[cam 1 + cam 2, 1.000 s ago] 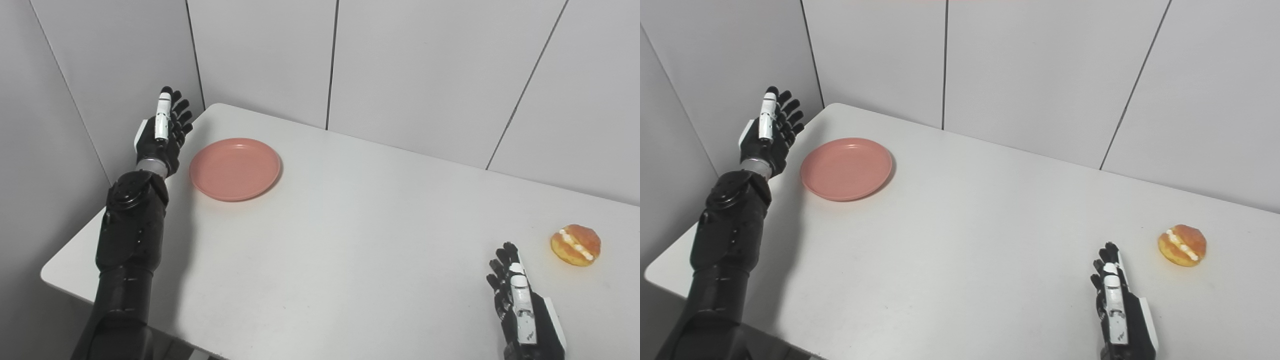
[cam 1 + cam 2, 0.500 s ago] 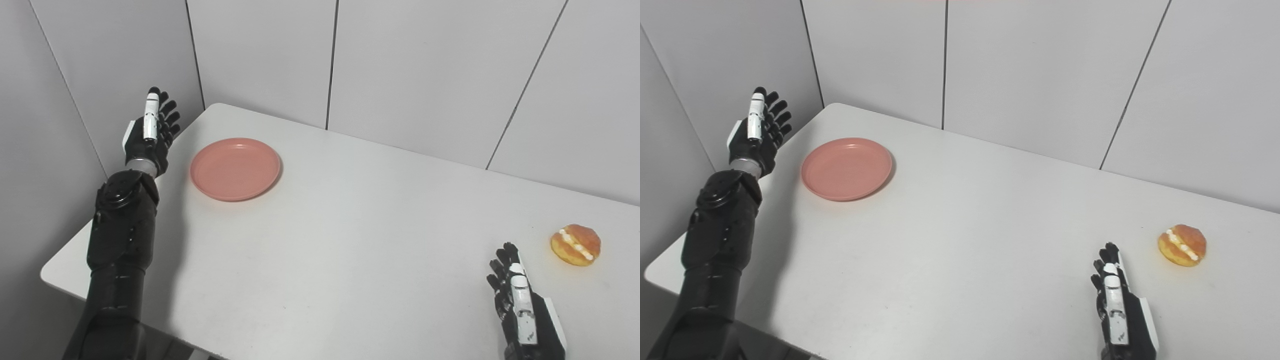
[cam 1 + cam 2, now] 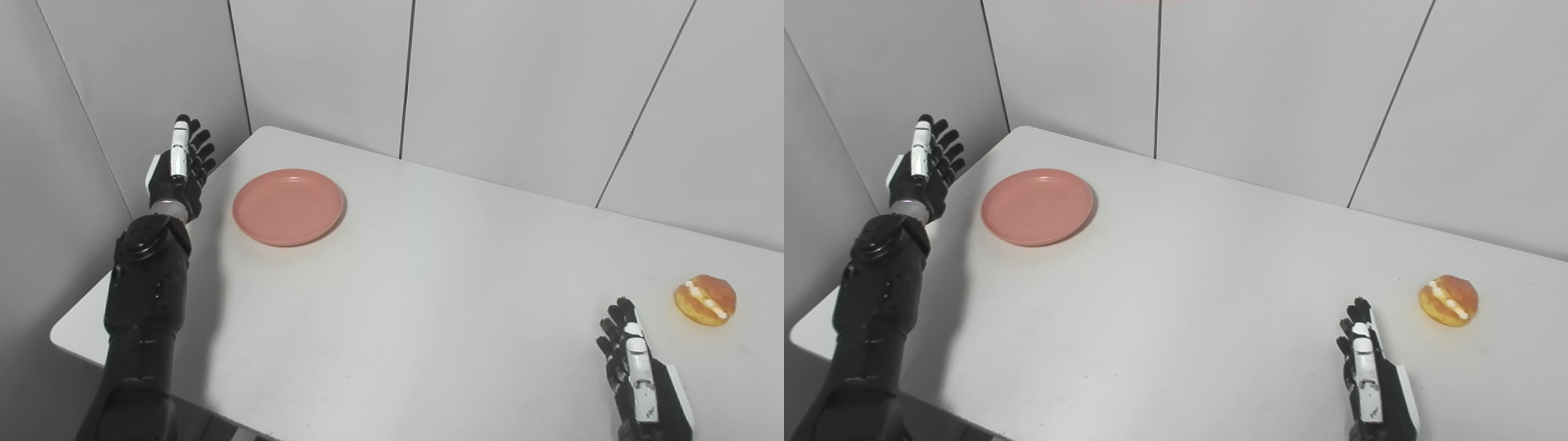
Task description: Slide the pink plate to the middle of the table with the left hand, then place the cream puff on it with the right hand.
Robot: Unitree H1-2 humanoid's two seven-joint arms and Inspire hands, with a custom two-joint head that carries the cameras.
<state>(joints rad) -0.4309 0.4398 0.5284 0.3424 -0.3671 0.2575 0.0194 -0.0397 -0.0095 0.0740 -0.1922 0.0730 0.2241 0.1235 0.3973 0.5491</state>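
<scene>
My left hand (image 3: 176, 174) hangs raised outboard of the pink plate (image 3: 288, 206), fingers spread, positioned to push it inward. Right hand (image 3: 640, 383) waits empty, fingers loose, near the cream puff (image 3: 705, 299) on the table (image 3: 429, 294).

Table (image 3: 429, 294): white, matte top, rounded corners, set skewed to the view, its far corner pushed toward the corner of the walls. Faint small marks showed on the top near the front. Wall panels (image 3: 508, 86): pale grey, plain, split by thin dark vertical seams; they closed in the table on the left side and behind.
</scene>
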